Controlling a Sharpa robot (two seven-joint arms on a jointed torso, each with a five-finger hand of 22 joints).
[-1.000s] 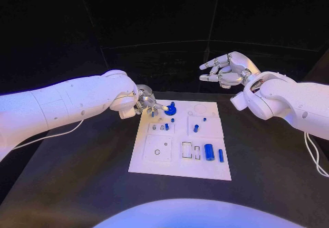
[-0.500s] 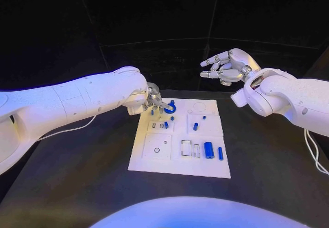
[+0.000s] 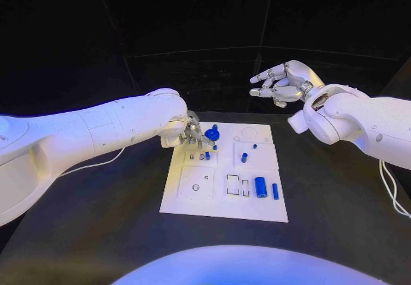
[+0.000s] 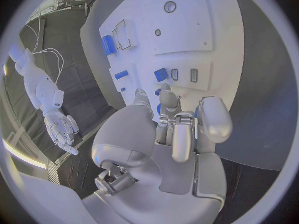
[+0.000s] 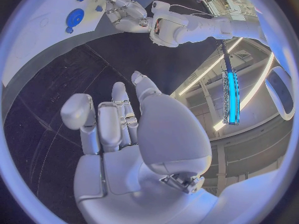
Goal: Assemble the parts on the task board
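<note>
Left hand: I have my left hand (image 3: pixel 190 132) low over the far left corner of the task board (image 3: pixel 199 202), beside the round blue part (image 3: pixel 212 135). Its fingers (image 4: pixel 183 134) are curled in; I cannot tell whether they pinch anything, though the wrist view shows tips reaching toward the board near the small blue pegs.

Right hand: my right hand (image 3: pixel 285 83) is raised well above and beyond the far right of the board, fingers spread, grasping nothing. The right wrist view confirms a bare palm (image 5: pixel 134 134).

Task board: it lies flat in the middle of the black counter (image 3: pixel 103 225), long side running away from me.

Progress: I judge the job partly done, at an early-to-middle stage. The round blue part sits at the far edge, and small blue pegs (image 3: pixel 244 158) stand in the middle row, seemingly seated.

Left to do: a blue cylinder (image 3: pixel 261 189) and a slim blue bar (image 3: pixel 275 193) lie at the near right, beside their outlines, not clearly in them. I read them as unplaced.

Recesses: the rectangular slots (image 3: pixel 234 186) beside the cylinder look vacant, as do the two round holes in the raised square plate at the near left. A round outline (image 3: pixel 249 135) at the far right holds nothing I can see.
</note>
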